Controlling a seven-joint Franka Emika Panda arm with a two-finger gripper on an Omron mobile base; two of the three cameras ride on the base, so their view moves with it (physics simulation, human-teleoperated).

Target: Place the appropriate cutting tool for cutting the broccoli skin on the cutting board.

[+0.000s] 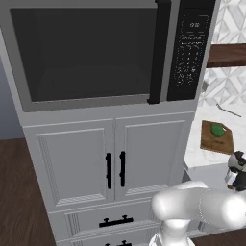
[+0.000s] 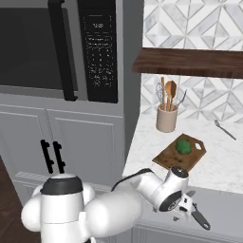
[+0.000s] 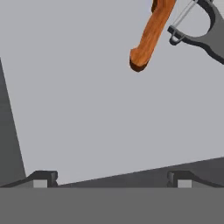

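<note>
White marble counter (image 2: 223, 152) runs across the right of the right base view, beside a tall grey cabinet holding a microwave (image 2: 57, 47). Cutting board (image 2: 179, 155) lies on it, centre-right, broccoli (image 2: 183, 145) on top. Gripper (image 2: 187, 209), lower right, hangs over an open grey drawer (image 3: 87, 96), fingers spread, holding nothing. Hand view, upper right: peeler (image 3: 199, 28) beside a wooden handle (image 3: 151, 35).

The gripper (image 3: 112, 179) is hanging over a plain grey surface (image 3: 87, 109), its two dark fingertips (image 3: 43, 178) standing wide apart with nothing between them. Ahead and to the right, an orange-brown wooden handle (image 3: 151, 37) is lying just beside a dark Y-shaped peeler (image 3: 199, 33), apparently apart.
</note>
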